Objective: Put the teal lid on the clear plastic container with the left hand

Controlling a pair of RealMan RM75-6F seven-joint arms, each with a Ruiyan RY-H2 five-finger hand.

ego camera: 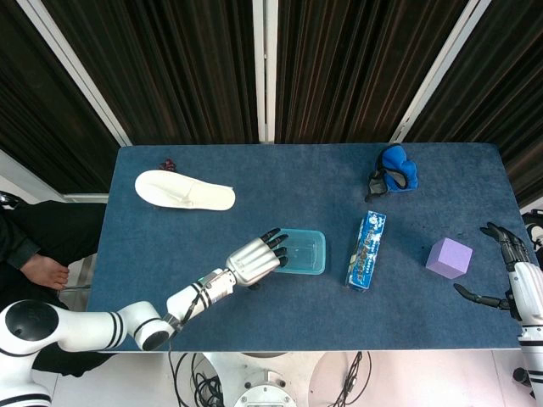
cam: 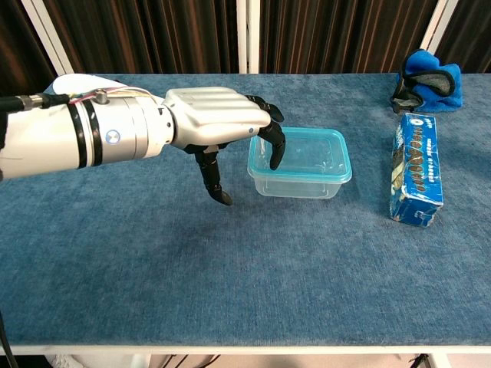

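While the clear plastic container (cam: 301, 162), its teal lid (cam: 307, 146) already seated on top, sits near the middle of the counter (cam: 230, 261), the left hand (cam: 219, 130) hovers just beside its left end, released, fingers spread and holding nothing, fingertips (cam: 275, 157) dipping in front of the lid's left edge. The right hand (ego camera: 509, 271) rests spread and empty at the counter's right edge.
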